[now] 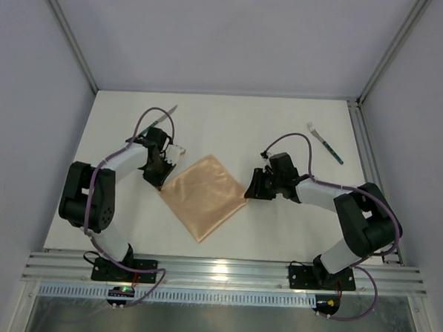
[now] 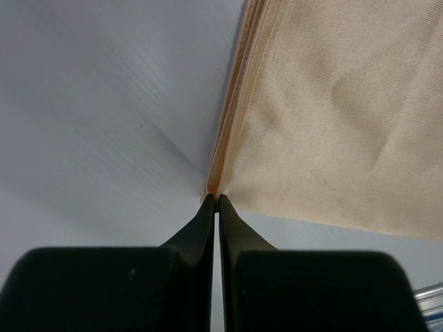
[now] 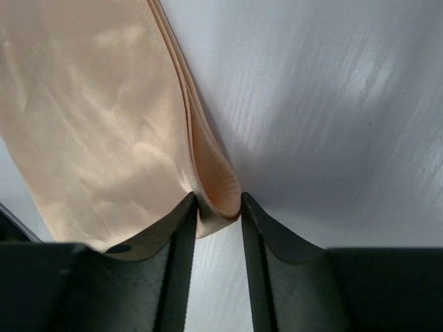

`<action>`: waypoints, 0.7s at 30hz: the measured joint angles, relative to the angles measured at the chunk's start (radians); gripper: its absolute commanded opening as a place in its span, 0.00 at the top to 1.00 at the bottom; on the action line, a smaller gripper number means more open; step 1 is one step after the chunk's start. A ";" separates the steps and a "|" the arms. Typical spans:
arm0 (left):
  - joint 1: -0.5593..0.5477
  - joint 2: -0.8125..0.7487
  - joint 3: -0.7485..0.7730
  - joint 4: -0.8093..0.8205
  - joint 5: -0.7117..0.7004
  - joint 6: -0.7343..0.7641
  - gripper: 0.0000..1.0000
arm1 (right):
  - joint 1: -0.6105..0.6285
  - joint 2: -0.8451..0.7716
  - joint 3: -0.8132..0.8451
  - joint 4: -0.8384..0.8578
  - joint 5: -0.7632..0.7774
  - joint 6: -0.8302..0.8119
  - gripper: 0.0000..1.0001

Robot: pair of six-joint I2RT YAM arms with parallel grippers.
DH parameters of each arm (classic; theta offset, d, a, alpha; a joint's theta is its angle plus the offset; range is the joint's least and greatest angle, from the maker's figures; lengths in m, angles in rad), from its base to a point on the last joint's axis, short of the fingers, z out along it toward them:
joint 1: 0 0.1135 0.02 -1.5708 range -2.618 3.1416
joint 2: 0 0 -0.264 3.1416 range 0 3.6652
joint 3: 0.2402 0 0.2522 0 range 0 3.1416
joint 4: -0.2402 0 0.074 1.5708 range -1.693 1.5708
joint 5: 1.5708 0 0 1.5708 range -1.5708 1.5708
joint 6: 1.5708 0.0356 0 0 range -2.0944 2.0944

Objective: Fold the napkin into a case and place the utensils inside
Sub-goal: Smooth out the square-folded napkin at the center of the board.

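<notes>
The napkin (image 1: 203, 196) is a peach-orange cloth with a soft sheen, folded into a flat square of several layers. It lies turned like a diamond in the middle of the white tabletop (image 1: 231, 122), between the two arms. The knife (image 1: 164, 117) lies near the far left of the tabletop and the fork (image 1: 325, 143) near the far right, both well apart from the cloth.

Only the top view shows the whole square, the cutlery, and one arm reaching in at each side corner. The wrist views show what it cannot. From the left wrist the napkin (image 2: 332, 104) has a fine weave, and its stacked edges run as thin lines down to one corner. From the right wrist the napkin (image 3: 90, 117) shines in patches, and its corner curls up into a small loop of cloth.

The left jaws are pressed together, pinching the very tip of the left corner. The right jaws stand apart with the looped right corner in the gap. The cloth touches the inner face of one fingertip (image 3: 185, 207) and reaches close to the other, unclamped
</notes>
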 measured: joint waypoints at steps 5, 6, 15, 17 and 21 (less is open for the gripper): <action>0.000 0.000 0.000 -0.001 0.000 0.002 1.00 | -0.002 0.029 -0.001 0.041 -0.029 0.007 0.76; 0.000 0.000 0.000 -0.001 0.000 0.003 1.00 | -0.002 0.030 -0.002 0.045 -0.031 0.008 0.77; 0.000 -0.061 -0.011 -0.046 -0.004 0.021 1.00 | -0.002 0.034 -0.023 0.089 -0.041 0.034 0.81; 0.000 -0.069 -0.028 -0.047 -0.011 0.025 1.00 | -0.002 0.039 -0.024 0.097 -0.045 0.038 0.82; 0.000 -0.048 -0.064 -0.047 -0.024 0.027 1.00 | -0.002 0.045 -0.024 0.108 -0.052 0.047 0.82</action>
